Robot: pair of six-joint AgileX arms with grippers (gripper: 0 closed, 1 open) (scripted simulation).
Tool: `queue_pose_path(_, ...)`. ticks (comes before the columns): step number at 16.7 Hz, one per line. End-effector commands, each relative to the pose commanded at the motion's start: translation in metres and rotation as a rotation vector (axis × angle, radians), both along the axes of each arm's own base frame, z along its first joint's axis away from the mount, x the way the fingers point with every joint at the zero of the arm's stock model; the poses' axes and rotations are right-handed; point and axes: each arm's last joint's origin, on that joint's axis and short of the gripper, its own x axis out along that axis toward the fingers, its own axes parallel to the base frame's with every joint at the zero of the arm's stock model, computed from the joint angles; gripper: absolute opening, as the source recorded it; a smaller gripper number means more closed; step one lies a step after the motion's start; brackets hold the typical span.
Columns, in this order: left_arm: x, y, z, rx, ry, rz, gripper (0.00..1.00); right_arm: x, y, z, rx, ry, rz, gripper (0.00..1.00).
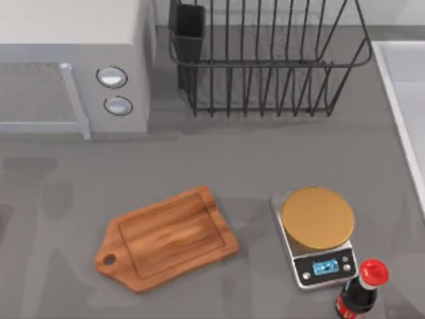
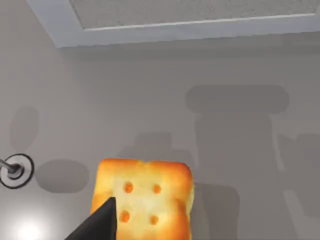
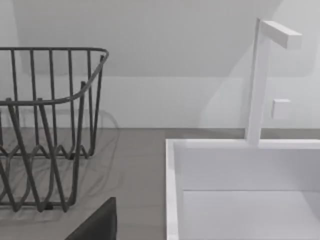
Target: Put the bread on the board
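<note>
Bread (image 2: pixel 145 197): small, squarish, golden-yellow, with orange-brown crust at the edges and four orange dots on the pale face; seen in the left wrist view above the grey worktop (image 2: pixel 150 100).

Board (image 1: pixel 167 238): brown wood, rectangular with rounded corners, grooved round the edge, short holed handle toward the top view's left. Flat on the worktop, set at a slant, bare on top.

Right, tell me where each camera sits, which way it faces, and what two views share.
Top view: above the table, looking down on the board, scale, bottle, microwave and rack; no arm in it.
Left wrist view: on the left arm, facing the bread and microwave; a dark fingertip of the left pincer overlaps the bread.
Right wrist view: on the right arm, facing the sink and tap; a dark fingertip of the right pincer shows.
Shared: the rack, top and right wrist views.
</note>
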Motion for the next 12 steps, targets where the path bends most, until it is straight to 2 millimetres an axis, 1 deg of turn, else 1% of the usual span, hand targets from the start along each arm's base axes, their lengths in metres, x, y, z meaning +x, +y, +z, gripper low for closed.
queue_pose_path(1, 0.016, 0.005, 0.002, 0.002, 0.089, 0.003, 1.0, 0.0, 0.0, 0.0, 0.0, 0.0, 0.0, 1.0)
queue_pose_path(3, 0.05, 0.017, -0.002, 0.0, 0.263, 0.005, 1.0, 0.0, 0.0, 0.0, 0.0, 0.0, 0.0, 1.0)
queue_pose_path(6, 0.093, 0.037, -0.018, -0.014, 0.493, -0.003, 1.0, 0.0, 0.0, 0.0, 0.0, 0.0, 0.0, 1.0)
queue_pose_path(9, 0.121, 0.054, -0.038, -0.036, 0.675, -0.02, 1.0, 0.0, 0.0, 0.0, 0.0, 0.0, 0.0, 1.0)
queue_pose_path(12, 0.136, 0.065, -0.052, -0.055, 0.789, -0.039, 1.0, 0.0, 0.0, 0.0, 0.0, 0.0, 0.0, 1.0)
